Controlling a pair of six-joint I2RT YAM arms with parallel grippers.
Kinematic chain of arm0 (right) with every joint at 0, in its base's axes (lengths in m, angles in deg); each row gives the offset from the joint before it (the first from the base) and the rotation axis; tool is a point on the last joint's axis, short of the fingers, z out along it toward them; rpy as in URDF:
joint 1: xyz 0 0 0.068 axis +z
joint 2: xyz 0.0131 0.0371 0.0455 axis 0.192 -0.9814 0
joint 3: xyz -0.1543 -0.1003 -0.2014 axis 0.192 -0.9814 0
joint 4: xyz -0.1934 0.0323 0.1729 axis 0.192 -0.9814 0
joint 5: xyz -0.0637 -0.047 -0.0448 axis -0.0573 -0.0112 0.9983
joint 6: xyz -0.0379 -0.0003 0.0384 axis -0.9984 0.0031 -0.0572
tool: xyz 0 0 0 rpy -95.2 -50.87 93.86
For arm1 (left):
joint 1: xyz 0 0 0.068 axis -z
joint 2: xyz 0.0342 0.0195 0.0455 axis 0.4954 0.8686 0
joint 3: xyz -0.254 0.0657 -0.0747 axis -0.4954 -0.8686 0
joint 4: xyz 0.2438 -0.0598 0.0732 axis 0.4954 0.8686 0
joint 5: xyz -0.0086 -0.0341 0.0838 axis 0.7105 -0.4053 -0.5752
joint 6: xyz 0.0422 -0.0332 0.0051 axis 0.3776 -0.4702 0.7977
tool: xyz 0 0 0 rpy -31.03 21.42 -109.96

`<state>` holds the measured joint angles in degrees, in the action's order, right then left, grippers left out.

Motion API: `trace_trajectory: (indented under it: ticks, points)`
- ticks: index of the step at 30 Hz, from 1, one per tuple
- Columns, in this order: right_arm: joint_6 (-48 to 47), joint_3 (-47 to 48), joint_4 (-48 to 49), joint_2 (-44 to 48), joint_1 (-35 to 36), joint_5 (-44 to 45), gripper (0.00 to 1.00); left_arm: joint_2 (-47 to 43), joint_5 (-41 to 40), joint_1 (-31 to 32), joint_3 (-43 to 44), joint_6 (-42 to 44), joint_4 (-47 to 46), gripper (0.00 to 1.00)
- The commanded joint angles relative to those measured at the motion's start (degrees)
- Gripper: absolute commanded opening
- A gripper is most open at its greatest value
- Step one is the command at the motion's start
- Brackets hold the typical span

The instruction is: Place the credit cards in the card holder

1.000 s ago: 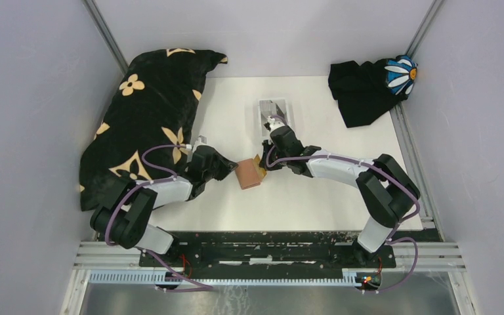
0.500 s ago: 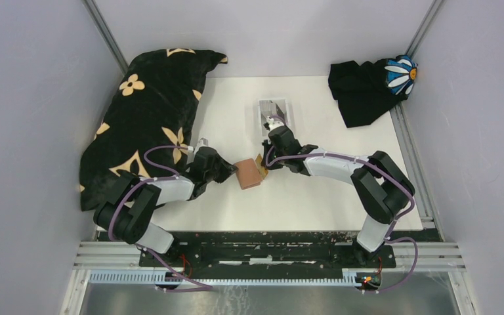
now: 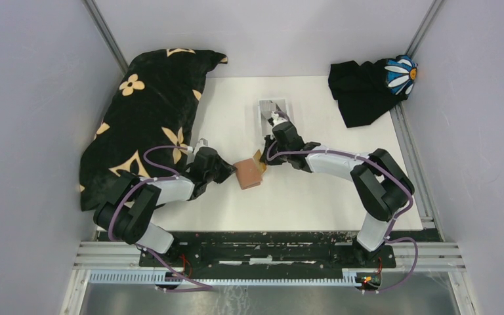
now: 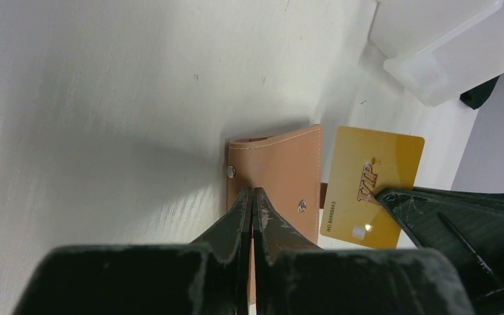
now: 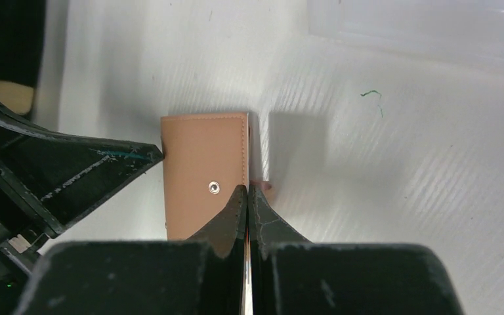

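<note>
Left gripper (image 4: pixel 252 197): jaws pressed together on the near edge of the tan leather card holder (image 4: pixel 282 164), clamping it just beside the small round snap (image 4: pixel 301 206). The holder lies on the white table (image 3: pixel 302 197), extending straight away from the fingertips. Right gripper (image 5: pixel 247 191): jaws closed on the gold-yellow credit card (image 4: pixel 380 170). Its own camera sees the card edge-on, as a thin pale line between the fingers, while the left wrist view shows one black finger (image 4: pixel 446 220) lying on the card's face by the "VIP" lettering. The card stands just beside the holder's right edge as the left wrist view has it, roughly parallel to that edge. Whether its edge has entered a slot cannot be told. From above, the two grippers meet at the holder from opposite sides — left from the near left, right from the far right. A white tray (image 4: pixel 433 52) sits beyond the holder, apart from it. Further out, a black flower-patterned cloth (image 3: pixel 151 111) is heaped along the table's left side, and a black cloth with a daisy (image 3: pixel 367 85) lies in the far right corner.
</note>
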<state>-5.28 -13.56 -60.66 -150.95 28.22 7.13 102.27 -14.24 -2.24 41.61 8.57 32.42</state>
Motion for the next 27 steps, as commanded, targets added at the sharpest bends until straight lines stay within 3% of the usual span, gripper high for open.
trace_trajectory:
  ticks: [1, 27]
  points:
    - [3.4, -1.3, 5.7, -0.2, -1.8, -3.9, 0.01, -1.7, -1.9, 0.2, 0.2, 2.1, -0.2, 0.05]
    - [5.8, -2.6, 9.2, -3.4, -3.1, -7.8, 0.01, -6.0, -5.2, 0.3, -3.7, 1.0, 0.3, 0.05]
